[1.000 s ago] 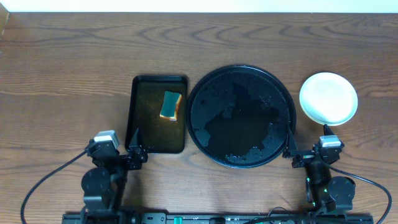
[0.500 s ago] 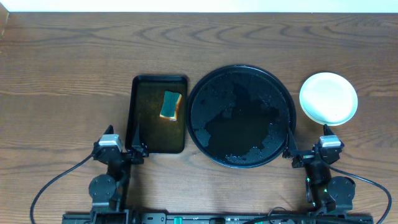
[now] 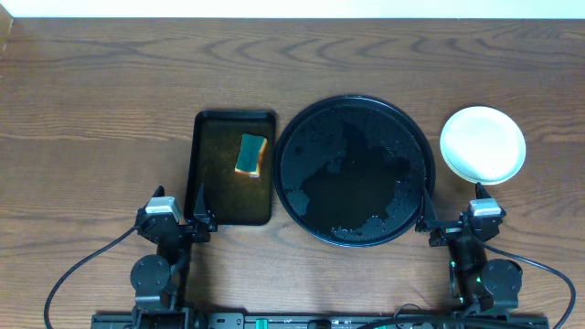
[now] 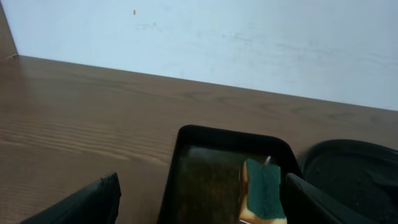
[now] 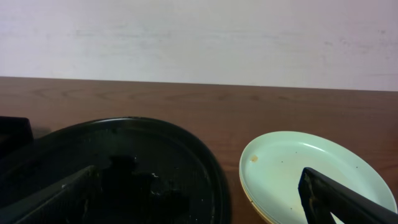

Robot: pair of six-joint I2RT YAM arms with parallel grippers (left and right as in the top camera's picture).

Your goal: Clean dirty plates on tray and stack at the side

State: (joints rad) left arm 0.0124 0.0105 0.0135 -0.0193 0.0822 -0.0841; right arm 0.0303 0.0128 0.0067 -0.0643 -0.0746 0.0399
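The wooden surface [image 3: 91,110] carries everything in one row. Largest is the round black tray [image 3: 356,183] in the middle. It is wet and glossy, and I see no plate on it. Just left of it lies the rectangular black tray [image 3: 215,187], with the green-and-yellow sponge [image 3: 250,153] lying in it. The plates [image 3: 483,144] sit stacked on the surface to the right of the round tray, near it but not touching. The top one is pale mint and a yellow rim shows underneath. I can't tell how many are in the stack.

My left pincer [image 4: 202,186] is raised at the near edge with its jaws spread wide and nothing in them, facing the sponge. The right pincer [image 5: 199,174] is as wide as it goes and also empty, looking between the round tray and the stack.

I judge the job finished or nearly so — what's left is a check. From the right wrist I see a tiny brown speck on the top plate. If it's sauce, I'd fetch the sponge with the left arm and wipe lightly, steadying the stack with the right so it doesn't slide.
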